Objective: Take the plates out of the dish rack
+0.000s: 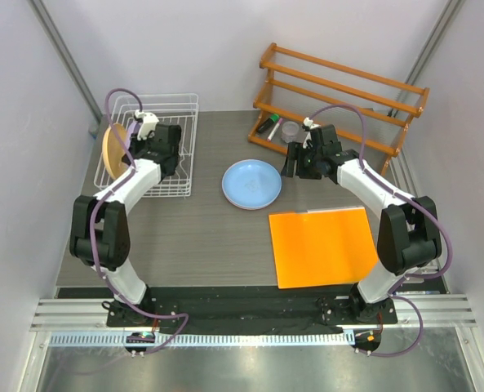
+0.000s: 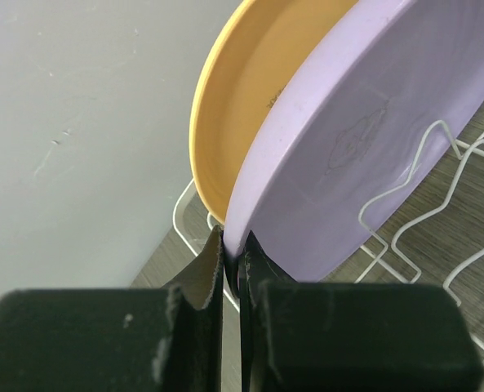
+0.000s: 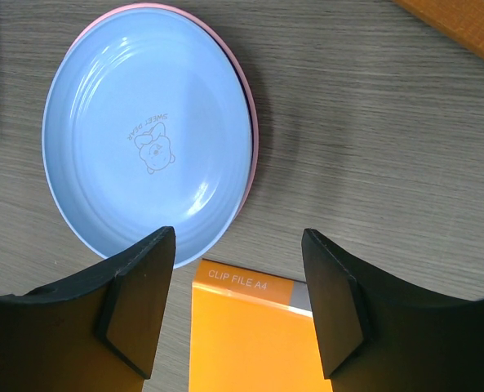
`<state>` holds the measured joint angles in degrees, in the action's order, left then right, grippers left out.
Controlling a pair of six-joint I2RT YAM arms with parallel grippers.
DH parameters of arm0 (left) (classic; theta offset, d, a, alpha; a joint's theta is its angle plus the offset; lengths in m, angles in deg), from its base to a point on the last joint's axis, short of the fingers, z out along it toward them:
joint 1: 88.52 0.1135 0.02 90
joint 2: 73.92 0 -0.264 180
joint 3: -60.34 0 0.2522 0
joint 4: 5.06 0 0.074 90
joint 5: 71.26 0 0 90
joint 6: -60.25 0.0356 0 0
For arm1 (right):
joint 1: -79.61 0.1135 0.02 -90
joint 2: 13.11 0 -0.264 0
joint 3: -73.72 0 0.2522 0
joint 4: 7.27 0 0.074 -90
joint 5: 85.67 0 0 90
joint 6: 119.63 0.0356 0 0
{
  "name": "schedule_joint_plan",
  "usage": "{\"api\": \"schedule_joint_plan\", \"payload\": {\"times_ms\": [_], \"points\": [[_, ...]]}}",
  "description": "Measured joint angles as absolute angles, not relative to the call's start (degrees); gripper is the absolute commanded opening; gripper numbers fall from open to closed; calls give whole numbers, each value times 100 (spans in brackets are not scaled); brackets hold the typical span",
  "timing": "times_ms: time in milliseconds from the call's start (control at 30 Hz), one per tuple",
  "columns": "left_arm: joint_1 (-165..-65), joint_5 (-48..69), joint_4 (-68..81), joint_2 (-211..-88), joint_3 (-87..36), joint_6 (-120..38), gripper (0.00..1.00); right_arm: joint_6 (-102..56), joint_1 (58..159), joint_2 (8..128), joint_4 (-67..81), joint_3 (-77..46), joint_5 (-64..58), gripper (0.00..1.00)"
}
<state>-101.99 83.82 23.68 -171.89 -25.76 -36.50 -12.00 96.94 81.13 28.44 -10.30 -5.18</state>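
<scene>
Currently on plate three of four: left gripper [image 2: 235, 263] is clamped nearly closed on the lower rim of the lavender plate [image 2: 364, 139], which stands on edge inside the dish rack [image 1: 184, 122]. The yellow-orange plate [image 2: 242, 106] is just behind it, touching or nearly, hard to tell. Right of the rack, the light blue plate [image 3: 144, 139] lies stacked on the pink plate [image 3: 255, 135]. Right gripper [image 3: 237, 241] hovers just right of that stack, jaws wide, holding nothing. Next move: lift lavender clear of the wires without dragging its neighbour, then carry it over to the stack.

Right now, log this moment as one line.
left claw shut on round lavender plastic plate; right claw open; round blue plastic plate atop pink plate
</scene>
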Motion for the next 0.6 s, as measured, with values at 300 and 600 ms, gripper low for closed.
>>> {"api": "schedule_joint_plan", "payload": {"times_ms": [300, 600], "points": [[-10274, 8731, 2357, -16955, -2654, -3374, 0, -1198, 9694, 8113, 2849, -944, -518, 69], [-10381, 8795, 2589, -16225, -2938, -3272, 0, -1196, 9694, 8111, 2846, -944, -523, 69]]}}
